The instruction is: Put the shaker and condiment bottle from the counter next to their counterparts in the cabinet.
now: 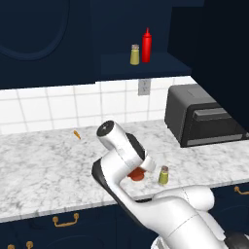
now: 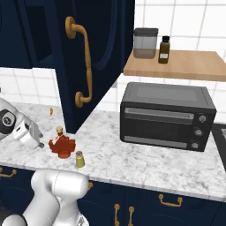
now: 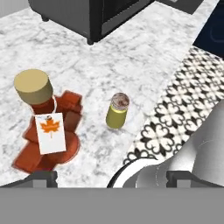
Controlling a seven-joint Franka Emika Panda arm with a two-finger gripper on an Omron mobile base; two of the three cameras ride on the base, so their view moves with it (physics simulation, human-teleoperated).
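The condiment bottle (image 3: 48, 131), dark red-brown with a tan cap and a white maple-leaf tag, stands on the marble counter (image 3: 144, 65). The small yellow-olive shaker (image 3: 117, 111) stands just right of it, apart. My gripper (image 3: 111, 178) hovers near both, open, with nothing between its fingers. From the right base view, the gripper (image 2: 40, 144) sits just left of the bottle (image 2: 62, 144) and the shaker (image 2: 80, 159). In the left base view my arm partly hides the bottle (image 1: 137, 175); the shaker (image 1: 164, 175) stands beside it. The counterparts, a shaker (image 1: 134, 54) and a red squeeze bottle (image 1: 147, 46), stand on the cabinet shelf (image 1: 116, 68).
A black toaster oven (image 2: 167, 115) stands on the counter to the right. The open navy cabinet door (image 2: 84, 62) with a brass handle hangs above the bottle. A wooden shelf (image 2: 185, 66) carries a jar (image 2: 145, 43) and a dark bottle (image 2: 164, 50). A small orange item (image 1: 77, 134) lies by the tiled wall.
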